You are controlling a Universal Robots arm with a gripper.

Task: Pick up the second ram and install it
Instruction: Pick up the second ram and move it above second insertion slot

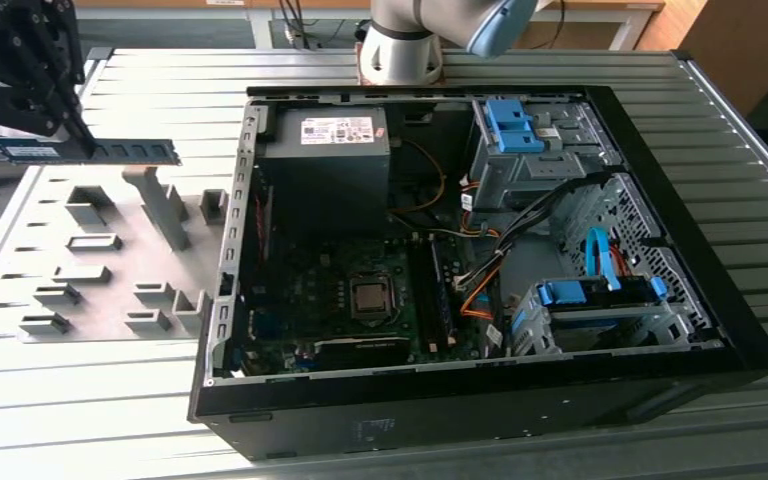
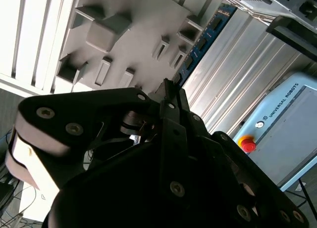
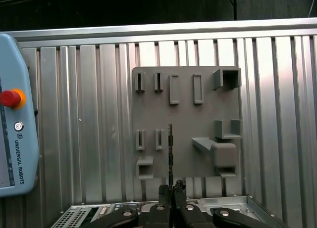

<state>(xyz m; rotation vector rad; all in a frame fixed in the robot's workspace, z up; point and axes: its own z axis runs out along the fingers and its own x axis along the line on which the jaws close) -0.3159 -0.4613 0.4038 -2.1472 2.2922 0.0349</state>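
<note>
Second ram [image 1: 131, 151]: you see the long blue-green stick with black chips held level above the far edge of the grey holder plate [image 1: 104, 215], clear of its blocks. In the first wrist view it stands edge-on [image 3: 170, 144] over the middle of the plate [image 3: 183, 120]. In the second wrist view its blue edge [image 2: 200, 42] runs along one side of the plate [image 2: 133, 20].
Pincer [image 1: 87, 146]: your pincer is clamped on the stick, gripping it part-way along its length. The closed fingertips show in both wrist views [image 3: 171, 189] [image 2: 171, 89].
Holder plate: it lies flat on the slatted metal desk [image 1: 157, 90], with several grey slot blocks standing on it.
Computer case [image 1: 491, 395]: it lies open just beside the plate, on the exterior view's right. Its motherboard [image 1: 344, 300] faces up, with the power supply [image 1: 324, 160] at the far end.
Blue drive-bay clips [image 1: 507, 125]: these sit inside the case on the side away from the plate.
Arm base [image 1: 404, 50]: it is mounted on the desk beyond the case.
Teach pendant [image 3: 15, 139]: it lies on the desk apart from the plate, with its red button [image 3: 10, 98] showing.
</note>
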